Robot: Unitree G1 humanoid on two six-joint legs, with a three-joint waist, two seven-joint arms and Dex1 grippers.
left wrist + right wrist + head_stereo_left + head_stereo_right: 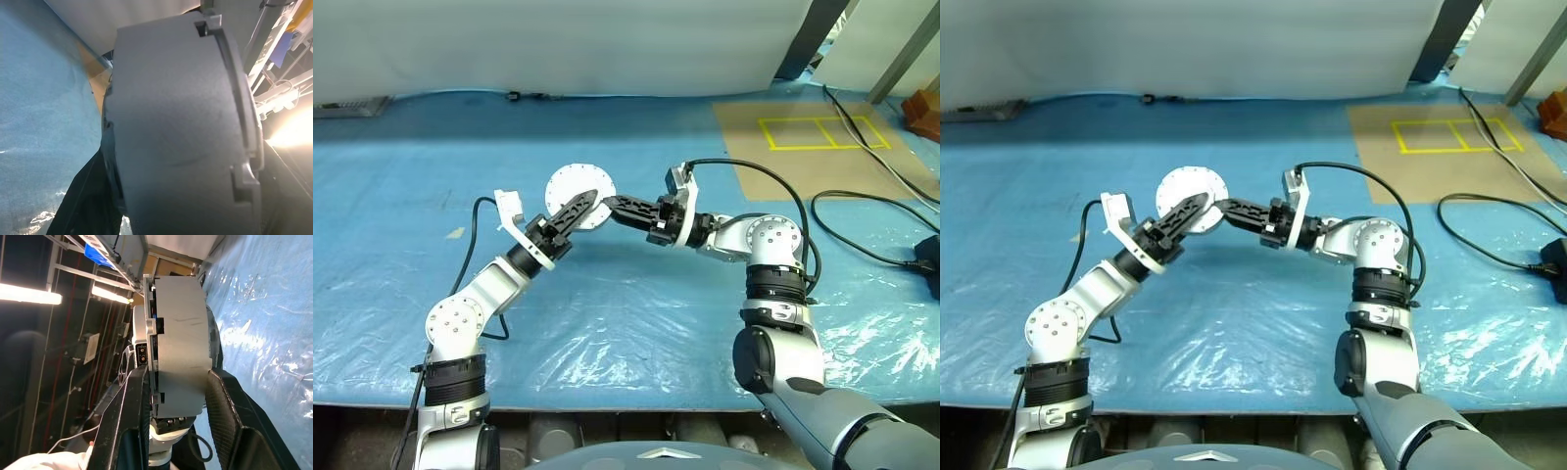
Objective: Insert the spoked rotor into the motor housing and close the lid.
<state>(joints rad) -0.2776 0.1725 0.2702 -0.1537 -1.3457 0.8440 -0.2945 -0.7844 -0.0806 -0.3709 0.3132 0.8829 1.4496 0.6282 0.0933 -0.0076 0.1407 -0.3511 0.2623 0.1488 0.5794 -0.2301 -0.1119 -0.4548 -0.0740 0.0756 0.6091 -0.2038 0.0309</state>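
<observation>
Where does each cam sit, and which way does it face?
Head stereo pair: on the head, facing forward-down over the blue tarp; both arms, left tool and right tool meeting at the motor housing.
Left wrist: looks along its tool, housing wall close up.
Right wrist: looks along its fingers, clamped across the housing.
Shared: all four show the housing.

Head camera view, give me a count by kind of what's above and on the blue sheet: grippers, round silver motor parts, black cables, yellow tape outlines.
Grippers: 2, left gripper and right gripper
Round silver motor assembly, held between both grippers: 1
Black cables at the right: at least 2, exact number unclear
Yellow tape outline, two boxes side by side: 1
Total: at least 6
</observation>
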